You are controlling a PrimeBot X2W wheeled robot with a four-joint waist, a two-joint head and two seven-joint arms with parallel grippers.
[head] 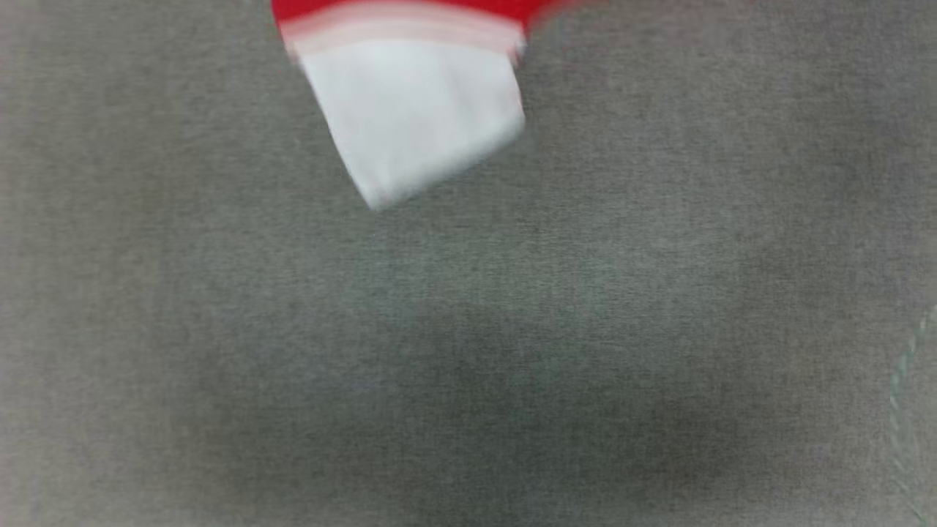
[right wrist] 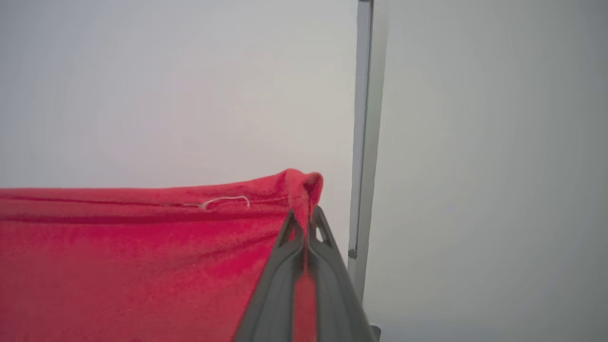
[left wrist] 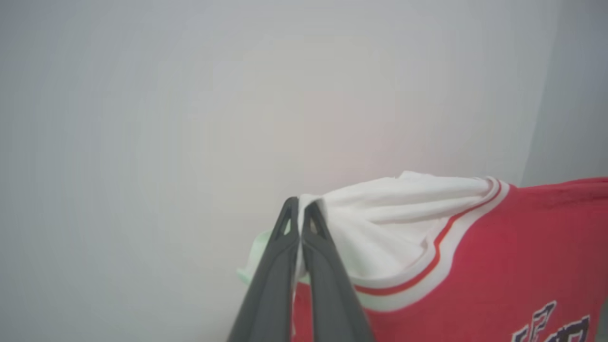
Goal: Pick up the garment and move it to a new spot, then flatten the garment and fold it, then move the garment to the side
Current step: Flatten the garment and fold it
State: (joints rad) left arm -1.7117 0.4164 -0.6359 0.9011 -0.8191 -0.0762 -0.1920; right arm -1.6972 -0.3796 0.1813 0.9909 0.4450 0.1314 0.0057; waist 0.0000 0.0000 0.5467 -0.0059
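Red and white fabric of the garment is seen at the top centre of the head view, where a white sleeve with striped trim lies against a grey cloth surface. The picture is blurred, and contact with that surface cannot be judged. A dark shadow is noted in the lower middle of the frame.

In the left wrist view the left gripper is found closed, with the white sleeve edge pinched between its two dark fingers at the lower centre. The red body, a red-and-white trim band and part of the black, white-outlined lettering are spread towards the lower right. A pale wall is recorded behind.

In the right wrist view the right gripper is likewise found closed, with a red hem corner clamped between its fingers at the lower centre. The red cloth is stretched towards the lower left, with a loose white thread on the seam. A grey upright post is observed just right of the fingers.
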